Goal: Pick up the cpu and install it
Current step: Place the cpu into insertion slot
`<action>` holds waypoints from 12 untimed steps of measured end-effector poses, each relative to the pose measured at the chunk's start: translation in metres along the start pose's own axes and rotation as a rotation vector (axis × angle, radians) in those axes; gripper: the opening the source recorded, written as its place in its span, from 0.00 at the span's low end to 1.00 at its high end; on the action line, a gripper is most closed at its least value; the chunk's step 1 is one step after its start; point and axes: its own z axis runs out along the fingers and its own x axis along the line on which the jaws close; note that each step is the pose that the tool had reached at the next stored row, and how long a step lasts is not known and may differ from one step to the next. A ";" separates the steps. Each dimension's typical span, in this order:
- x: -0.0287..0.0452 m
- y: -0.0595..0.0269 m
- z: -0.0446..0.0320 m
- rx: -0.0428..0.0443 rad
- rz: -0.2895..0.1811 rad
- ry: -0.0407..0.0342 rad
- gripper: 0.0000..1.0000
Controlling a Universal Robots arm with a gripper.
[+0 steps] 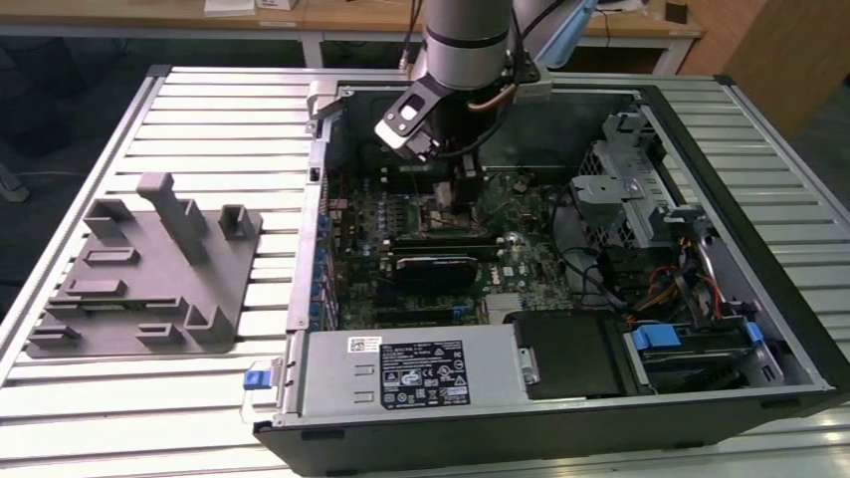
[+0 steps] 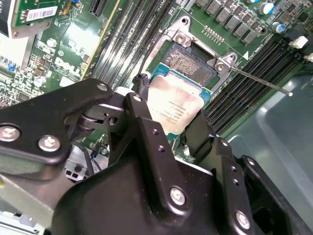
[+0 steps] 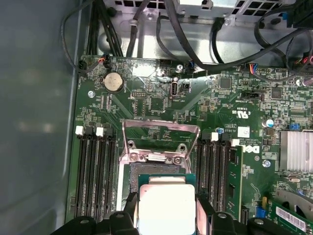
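So the cpu (image 3: 166, 209) is pinched in the end effector (image 3: 167, 215), silver lid facing up, with a black finger (image 3: 131, 204) pressed against each of two opposite edges. It's right over the open socket (image 2: 190, 62) on the motherboard (image 3: 146, 105). In the second wrist view the cpu (image 2: 172, 103) covers most of the socket, and a strip of the bare contact field shows past one edge. Can't tell if it's actually touching the socket or just above it. The metal load plate (image 3: 161, 133) is flipped up just beyond the socket, and the thin lever (image 2: 259, 81) sticks out to the side. Memory slots (image 3: 93, 166) run along both sides of the socket, and a coin battery (image 3: 113, 82) sits further out on the board. In the exterior view the arm (image 1: 465, 40) reaches down into the open PC case (image 1: 783, 329). The case lies on the slatted surface (image 1: 199, 129), with a grey tray (image 1: 139, 269) well apart on the exterior view's left.
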 end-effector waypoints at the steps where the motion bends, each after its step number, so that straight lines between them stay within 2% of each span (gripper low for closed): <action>1: 0.0001 -0.0001 0.0006 0.0001 0.003 -0.0006 0.55; 6: 0.0002 -0.0006 0.0037 0.0004 0.029 -0.0030 0.55; 12: 0.0007 -0.0009 0.0086 0.0005 0.036 -0.0034 0.55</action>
